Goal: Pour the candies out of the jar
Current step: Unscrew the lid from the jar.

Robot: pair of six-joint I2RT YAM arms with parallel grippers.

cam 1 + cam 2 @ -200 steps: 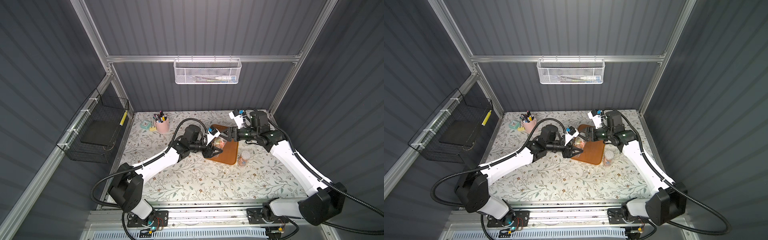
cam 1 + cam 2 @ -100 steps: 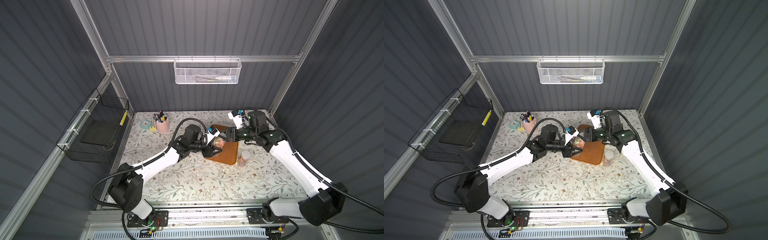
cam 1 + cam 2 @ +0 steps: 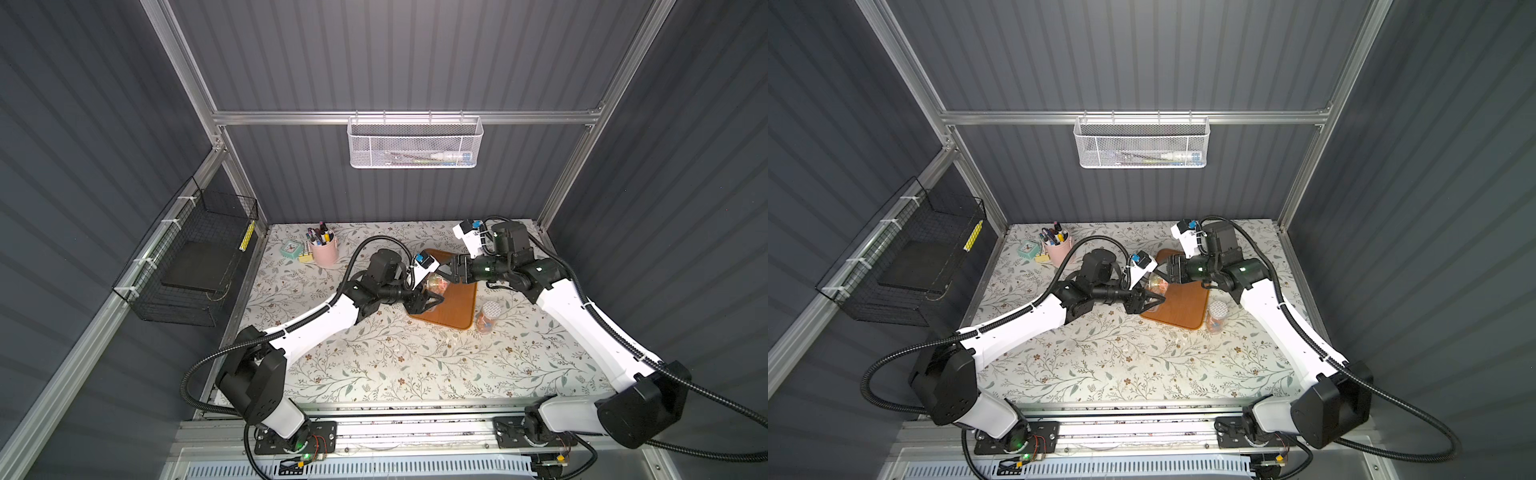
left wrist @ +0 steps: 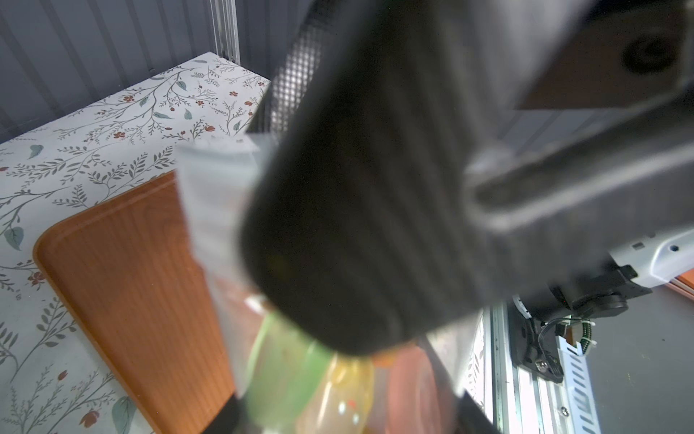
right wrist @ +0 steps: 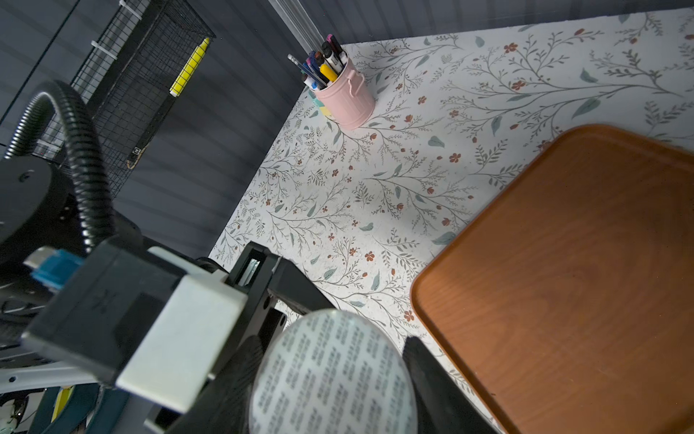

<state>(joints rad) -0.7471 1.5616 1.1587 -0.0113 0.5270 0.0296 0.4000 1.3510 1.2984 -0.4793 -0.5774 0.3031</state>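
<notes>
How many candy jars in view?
2. One jar is gripped by the left tool over the wooden tray; the second jar stands on the table beside the tray. Arms may hide more.

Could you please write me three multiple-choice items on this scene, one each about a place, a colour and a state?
1. Where is the standing jar? A on the table beside the tray; B on the tray; C in the wire basket.
2. What colour is the pen cup? A green; B pink; C black.
3. The held jar in the left gripper's jaws is: A open and empty; B lying on the table; C lidded.
Key: 1 A, its base rests on the table's floral top at the tray's edge. 2 B, its wall is plainly pink. 3 C, its white lid sits between the right gripper's jaws.
</notes>
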